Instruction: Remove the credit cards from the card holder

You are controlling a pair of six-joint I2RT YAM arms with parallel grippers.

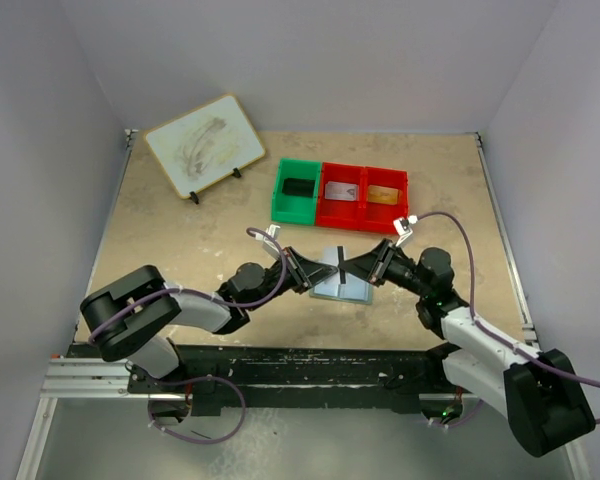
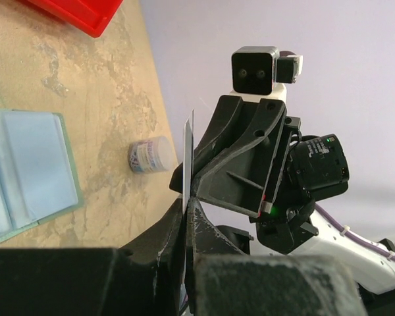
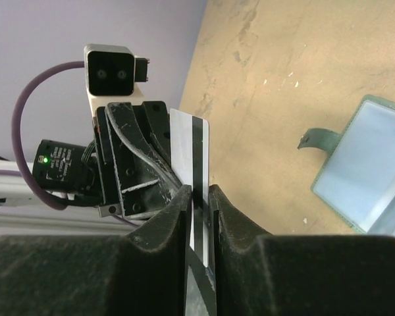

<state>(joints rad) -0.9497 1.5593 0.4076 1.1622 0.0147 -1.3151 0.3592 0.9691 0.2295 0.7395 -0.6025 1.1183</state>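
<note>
It looked like a robotics lab, a closed-off test cell rather than anyone's home. A tan, stone-patterned worktop [image 1: 180, 260] was boxed in on three sides by bare pale-lilac walls [image 1: 310, 60]. Along the worktop's near edge ran an aluminium rail [image 1: 90, 375] carrying a left arm [image 1: 180, 310] and a right arm [image 1: 480, 345], with purple cables [image 1: 450, 225] looping off them. Toward the worktop's far edge sat a green bin [image 1: 295, 212], red bins [image 1: 360, 222] and a propped-up board [image 1: 205, 143].

One card holder [image 1: 345, 288], one striped card [image 3: 184, 131], one green bin compartment [image 1: 295, 212], two red bin compartments [image 1: 340, 216], one propped picture board [image 1: 202, 145]
</note>
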